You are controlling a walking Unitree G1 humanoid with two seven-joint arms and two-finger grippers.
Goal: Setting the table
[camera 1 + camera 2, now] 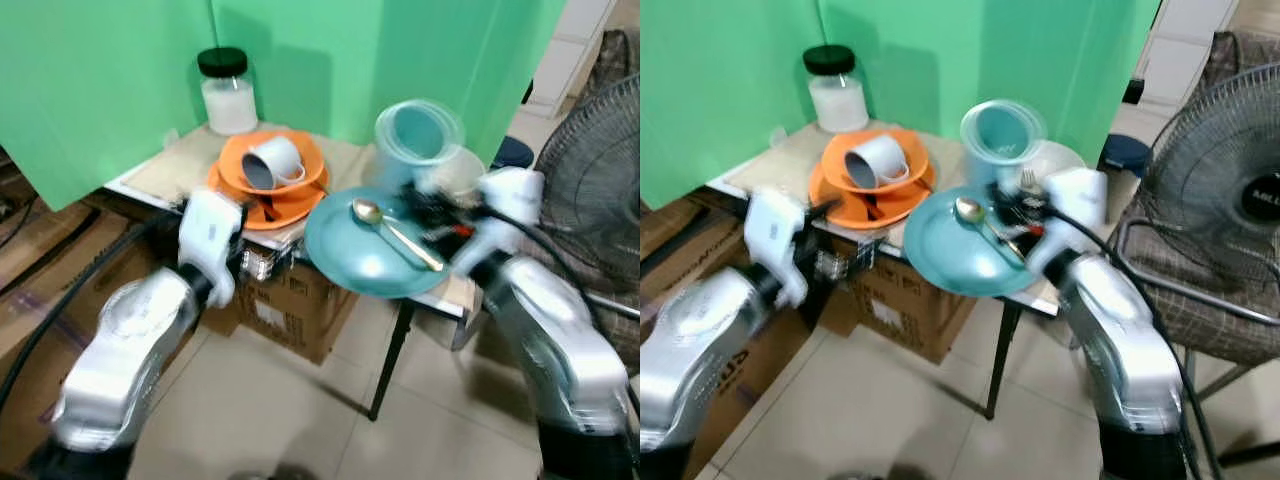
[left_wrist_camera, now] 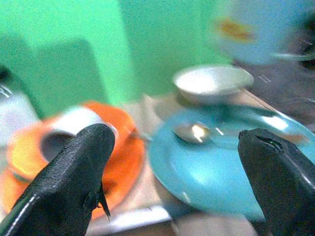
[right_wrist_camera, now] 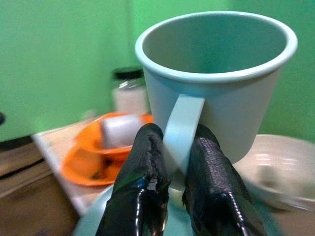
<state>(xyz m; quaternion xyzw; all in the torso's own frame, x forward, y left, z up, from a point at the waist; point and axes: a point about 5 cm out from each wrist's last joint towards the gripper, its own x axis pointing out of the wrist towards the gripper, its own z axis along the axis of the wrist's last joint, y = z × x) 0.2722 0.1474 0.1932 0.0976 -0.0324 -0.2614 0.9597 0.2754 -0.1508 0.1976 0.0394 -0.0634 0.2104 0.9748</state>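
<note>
Right of centre in the head views, above the blue plate (image 1: 365, 255): light blue mug (image 3: 216, 78), lifted off the bench (image 1: 180, 160) and held upright, its mouth facing up. Pinched by its handle between both fingers of the right end effector (image 3: 170, 162), clamped tight on that thin loop, body of the mug just beyond the fingertips. Probably light, stiff and smooth-glazed, so apt to swing or slip on a handle-only hold; breakable if dropped. Handle the right place to hold, close to the wall. On the plate below, a spoon (image 1: 395, 232); behind it a white bowl (image 3: 280, 167). Centre-left of the frame, orange plates (image 1: 270, 190) carrying a white mug (image 1: 272, 162) on its side, with a black-lidded jar (image 1: 228, 90) in the upper left. Left end effector (image 2: 182, 162) spread wide and empty, short of the bench edge, facing both plates.
</note>
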